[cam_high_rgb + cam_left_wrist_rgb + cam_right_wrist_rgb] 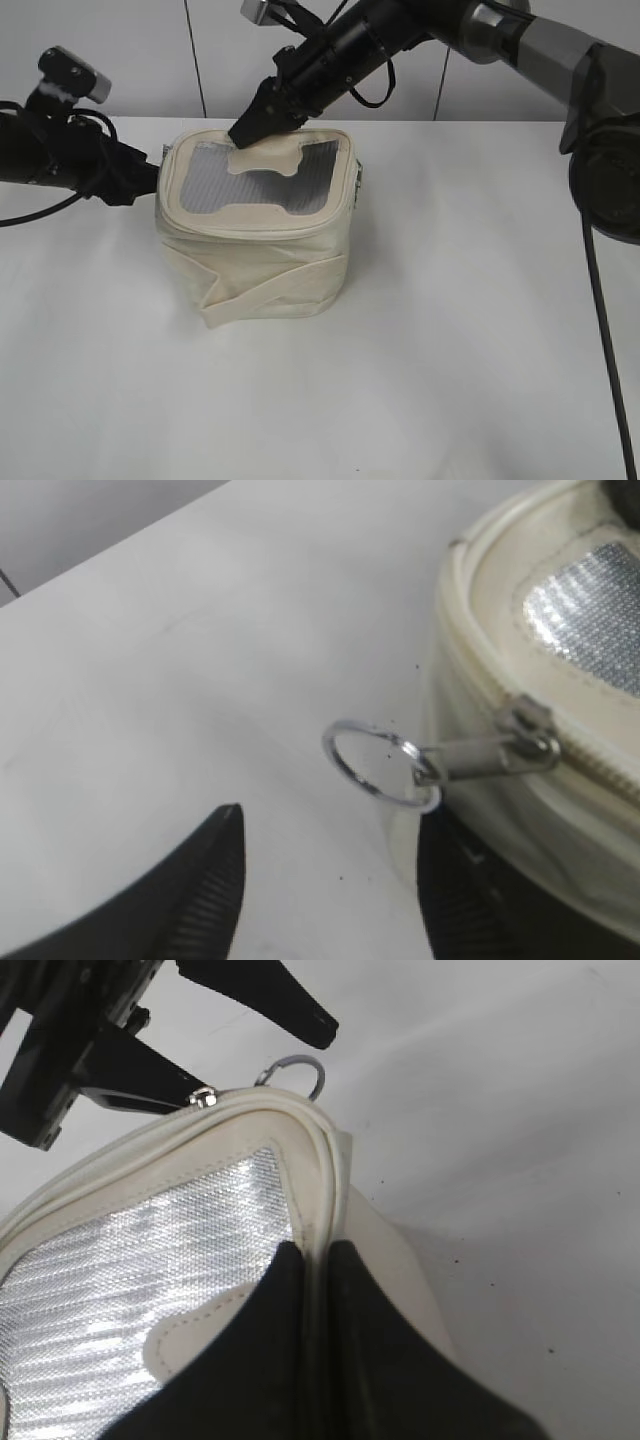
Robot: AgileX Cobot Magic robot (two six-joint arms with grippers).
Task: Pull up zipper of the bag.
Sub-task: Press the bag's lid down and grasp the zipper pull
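The cream boxy bag [255,235] stands on the white table, with a grey mesh top panel and a cream strap round its body. My right gripper [245,132] is shut on the bag's back top rim [315,1235], pinching the cream edge between its fingers. The zipper runs round the rim; its silver pull with a round ring [385,763] sticks out at the bag's left corner and also shows in the right wrist view [290,1068]. My left gripper [330,855] is open, just short of the ring, with its right finger against the bag's side. In the exterior view it sits at the bag's left [145,180].
The white table [450,330] spreads in front and to the right of the bag. A white panelled wall stands behind. Black cables hang from both arms.
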